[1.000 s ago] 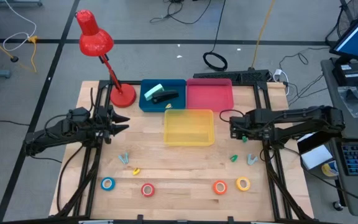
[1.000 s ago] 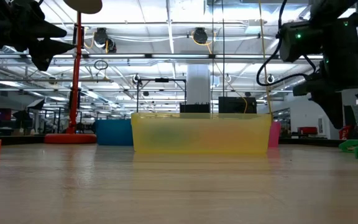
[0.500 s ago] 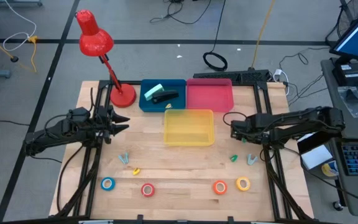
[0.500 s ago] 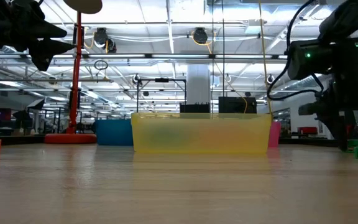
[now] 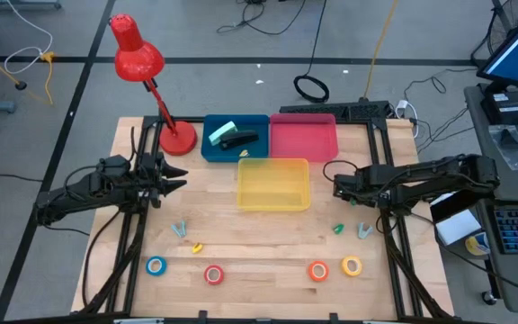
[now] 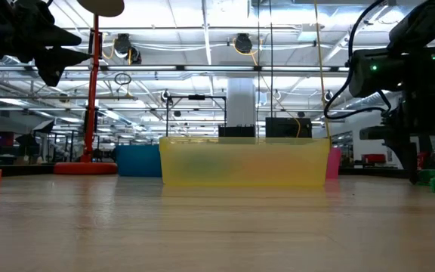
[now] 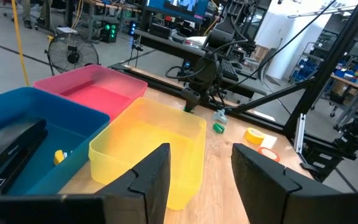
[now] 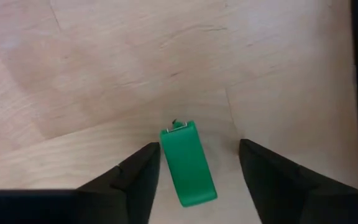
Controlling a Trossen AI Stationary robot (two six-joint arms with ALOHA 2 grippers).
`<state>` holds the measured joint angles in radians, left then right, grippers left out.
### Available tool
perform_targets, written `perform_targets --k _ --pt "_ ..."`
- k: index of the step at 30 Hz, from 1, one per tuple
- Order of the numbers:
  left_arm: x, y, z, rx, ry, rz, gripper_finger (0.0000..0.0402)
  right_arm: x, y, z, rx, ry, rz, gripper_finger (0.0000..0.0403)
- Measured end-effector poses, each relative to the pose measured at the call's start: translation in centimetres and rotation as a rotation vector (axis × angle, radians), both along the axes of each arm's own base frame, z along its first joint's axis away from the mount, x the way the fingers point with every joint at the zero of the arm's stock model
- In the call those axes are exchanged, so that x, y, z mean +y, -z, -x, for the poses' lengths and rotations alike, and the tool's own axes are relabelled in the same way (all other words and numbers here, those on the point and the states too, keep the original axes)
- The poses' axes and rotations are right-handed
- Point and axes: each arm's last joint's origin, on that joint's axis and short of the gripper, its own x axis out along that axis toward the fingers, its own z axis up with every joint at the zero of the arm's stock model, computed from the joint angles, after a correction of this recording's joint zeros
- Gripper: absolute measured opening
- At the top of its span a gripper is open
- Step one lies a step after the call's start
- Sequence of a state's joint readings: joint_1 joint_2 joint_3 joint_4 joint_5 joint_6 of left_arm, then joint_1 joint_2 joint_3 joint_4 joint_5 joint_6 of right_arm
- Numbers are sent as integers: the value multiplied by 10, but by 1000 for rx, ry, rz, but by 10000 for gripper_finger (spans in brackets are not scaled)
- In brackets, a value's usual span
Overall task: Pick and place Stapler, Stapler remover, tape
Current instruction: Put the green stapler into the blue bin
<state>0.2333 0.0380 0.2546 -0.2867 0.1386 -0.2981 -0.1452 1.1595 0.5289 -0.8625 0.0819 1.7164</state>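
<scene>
A pale wooden table [image 5: 268,234] stands on a grey workshop floor with cables and a red desk lamp [image 5: 142,67] at its far left corner.

From above: three bins sit at the far middle, a blue bin [image 5: 210,149], a pink bin [image 5: 304,139] and, nearer, a yellow bin [image 5: 273,184]. The blue one already holds a black stapler [image 5: 239,139] and a pale green one [image 5: 220,131]; the yellow and pink look empty. All four tape rolls wait along the near edge: blue tape [image 5: 156,265], red tape [image 5: 213,274], orange tape [image 5: 318,270], yellow tape [image 5: 352,265]. Small pieces, seemingly staple removers, lie loose: one pale and one yellow [image 5: 197,246] at the left, two green removers [image 5: 338,229] and a pale one [image 5: 365,230] at the right. So I judge the work barely begun. The left gripper [image 5: 176,180] hovers left of the yellow bin; the right gripper [image 5: 342,189] is low, just right of it.

Low view: the yellow bin fills the middle and the right arm reaches to the tabletop at the right.

Left wrist view: its fingers [image 7: 151,177] stand apart beside the yellow bin, holding nothing.

Right wrist view: the fingers [image 8: 138,174] stand apart on either side of a green piece [image 8: 187,163] lying on the wood, not yet clamped.
</scene>
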Motion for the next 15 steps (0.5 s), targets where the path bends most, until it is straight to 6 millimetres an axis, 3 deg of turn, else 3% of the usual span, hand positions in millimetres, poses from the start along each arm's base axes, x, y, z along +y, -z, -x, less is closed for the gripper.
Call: perform_targets --k 11,15 --pt "0 -5 0 -52 -13 49 161 -1 0 -3 -36 -12 7 76" --pt "0 -16 0 -174 -9 71 161 -1 -5 -8 -112 -36 16 64"
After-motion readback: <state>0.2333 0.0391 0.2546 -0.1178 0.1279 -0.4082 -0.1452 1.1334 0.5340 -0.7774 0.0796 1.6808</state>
